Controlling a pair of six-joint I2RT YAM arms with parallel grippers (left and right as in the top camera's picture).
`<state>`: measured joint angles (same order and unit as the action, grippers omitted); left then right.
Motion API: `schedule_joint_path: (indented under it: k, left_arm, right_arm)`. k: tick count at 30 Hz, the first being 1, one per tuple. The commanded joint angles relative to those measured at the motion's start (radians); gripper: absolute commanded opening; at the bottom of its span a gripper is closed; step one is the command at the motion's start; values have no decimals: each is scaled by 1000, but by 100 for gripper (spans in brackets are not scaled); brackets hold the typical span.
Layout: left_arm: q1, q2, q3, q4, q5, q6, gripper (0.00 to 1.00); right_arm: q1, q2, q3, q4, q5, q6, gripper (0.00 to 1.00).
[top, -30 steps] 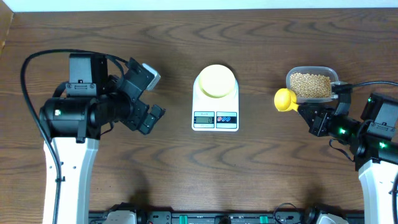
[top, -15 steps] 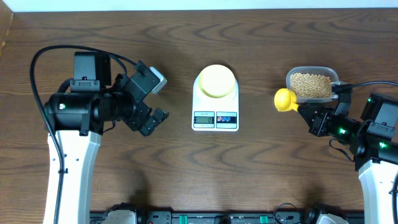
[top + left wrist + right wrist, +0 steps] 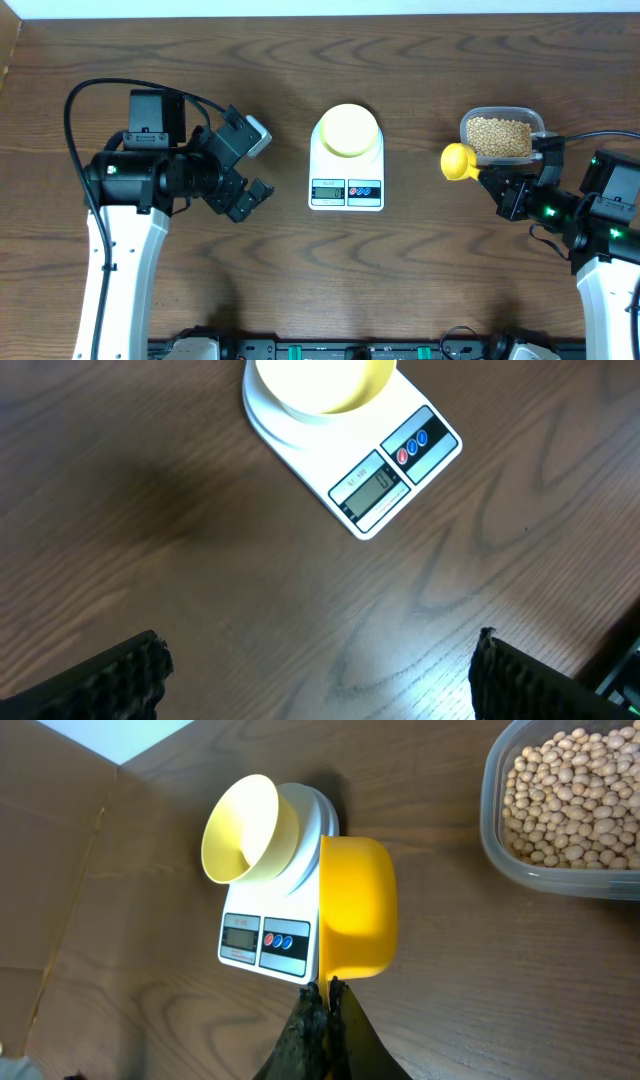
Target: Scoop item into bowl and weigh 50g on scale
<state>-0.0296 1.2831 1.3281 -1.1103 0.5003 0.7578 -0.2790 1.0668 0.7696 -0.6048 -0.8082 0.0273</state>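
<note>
Dark wood-grain table (image 3: 420, 60), overhead view: the scale (image 3: 346, 178) sits at centre with the bowl (image 3: 348, 130) on its platform, and no beans show in the bowl. The beans (image 3: 500, 137) fill the clear tub (image 3: 465, 130) at right. The yellow scoop (image 3: 459, 160) is held just beside the tub, its handle clenched in the right gripper (image 3: 497, 183). The left gripper (image 3: 262, 160) hangs left of the scale, jaws spread, grasping nothing.

Left wrist view: scale and bowl lie ahead, with bare table between the fingers (image 3: 110, 680).

Right wrist view: the bowl's interior is empty and the tub is full. The scoop's cup is turned away, but the overhead view shows it empty.

Judgement: nothing appears to have been transferred. Scooping, filling and weighing are all left to do.
</note>
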Motion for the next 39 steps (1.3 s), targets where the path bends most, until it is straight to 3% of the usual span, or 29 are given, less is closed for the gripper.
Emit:
schedule_joint_path:
  k: [1, 28, 30, 34, 36, 39]
  left_arm:
    - [4, 2, 0, 1, 24, 9, 98]
    - [4, 2, 0, 0, 23, 8, 98]
    - [4, 2, 0, 0, 23, 8, 98]
    - [4, 2, 0, 0, 23, 8, 98]
    - [4, 2, 0, 0, 23, 8, 98]
    - [4, 2, 0, 0, 23, 8, 98]
  right_arm:
    - [6, 0, 16, 1, -10, -26, 1]
    - [6, 0, 16, -18, 16, -32, 1]
    - [6, 0, 16, -24, 16, 24, 1]
    - [6, 0, 17, 10, 0, 294, 1]
    - [6, 0, 17, 95, -51, 464, 1]
    - [6, 0, 17, 204, -65, 581, 1]
